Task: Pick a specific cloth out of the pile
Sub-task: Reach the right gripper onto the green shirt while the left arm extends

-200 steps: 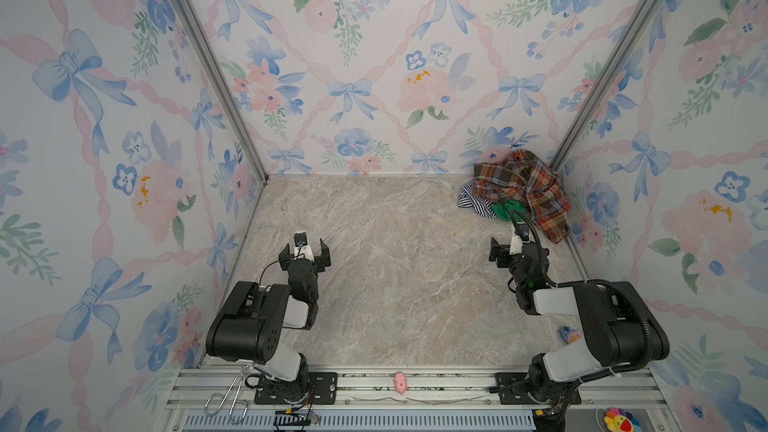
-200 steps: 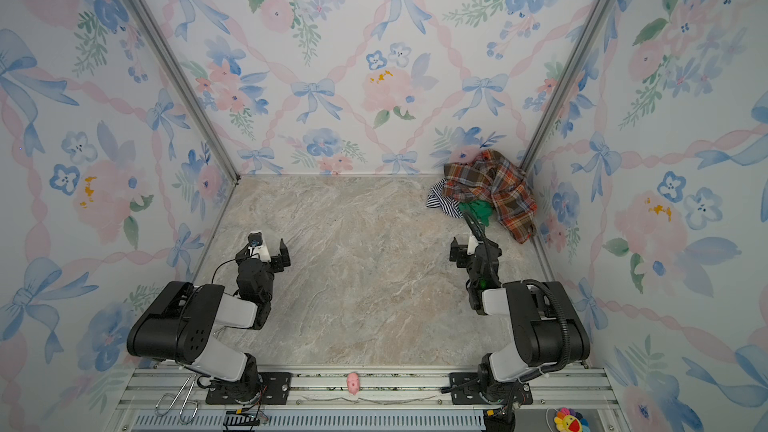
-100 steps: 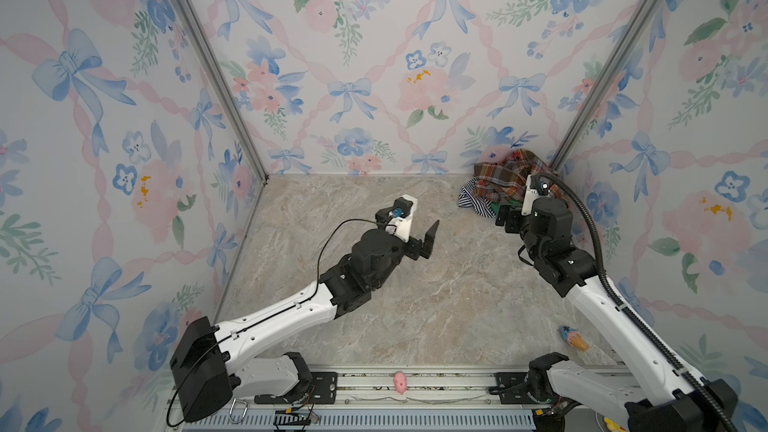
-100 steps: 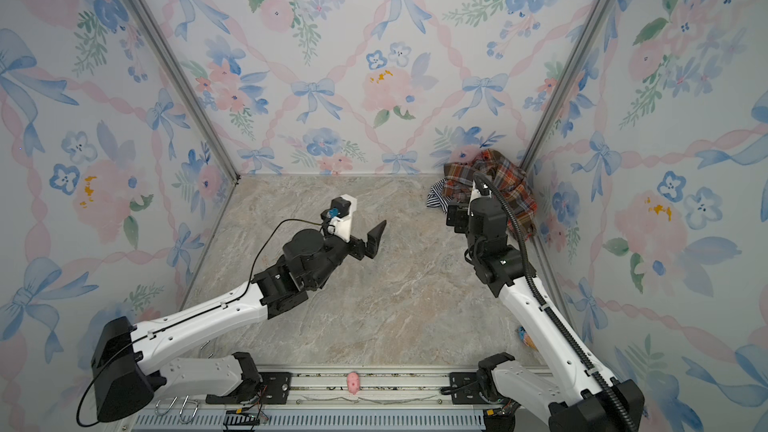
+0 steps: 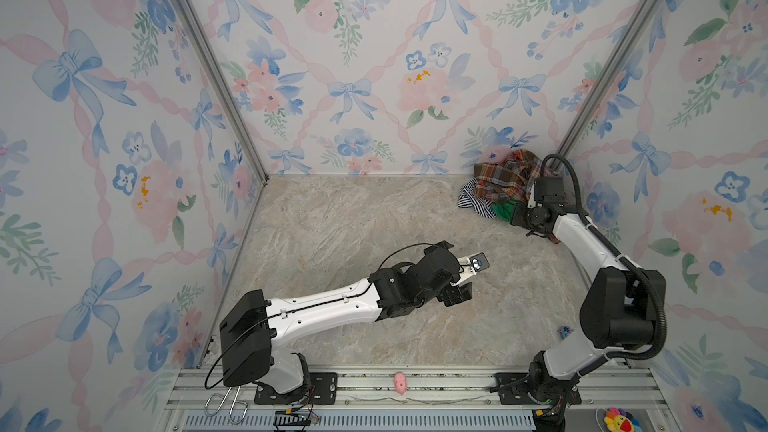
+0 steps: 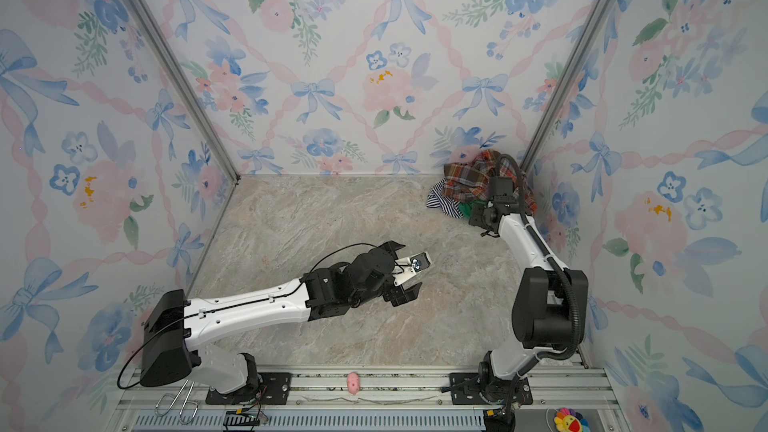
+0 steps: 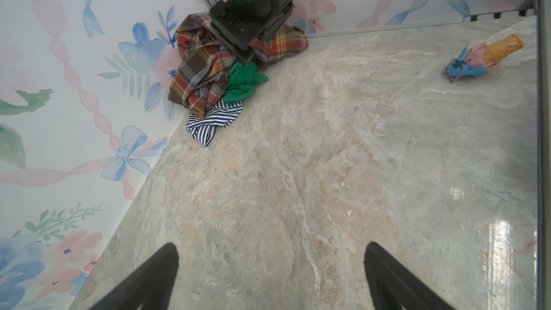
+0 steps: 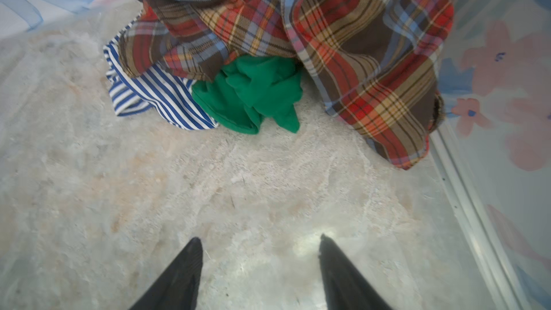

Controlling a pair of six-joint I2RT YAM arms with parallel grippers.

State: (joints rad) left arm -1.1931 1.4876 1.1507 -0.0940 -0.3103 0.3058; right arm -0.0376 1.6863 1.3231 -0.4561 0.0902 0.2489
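The pile sits in the back right corner: an orange-brown plaid shirt (image 5: 498,179) (image 6: 468,178) (image 8: 328,25) on top and a navy-and-white striped cloth (image 5: 471,202) (image 7: 212,120) (image 8: 149,92) at its edge. The green cloth (image 8: 253,93) (image 7: 243,82) (image 5: 504,209) (image 6: 466,209) pokes out from under the plaid shirt, bunched on the floor. My right gripper (image 8: 259,238) (image 7: 245,56) points at it from close by, open, with only bare floor between the fingers. My left gripper (image 7: 271,249) (image 5: 459,268) hangs open over the middle of the floor, far from the pile.
An ice-cream-cone toy (image 7: 489,52) (image 5: 565,331) lies by the right wall. A pink pig toy (image 5: 400,383) and a metal loop (image 5: 224,403) rest on the front rail. Flowered walls close in three sides; the pile presses against the back and right walls.
Both arms have unfolded from their rest pose. The right gripper has gone to the pile and dropped low before the green cloth, its jaws narrower. The left arm has stretched over mid-floor.
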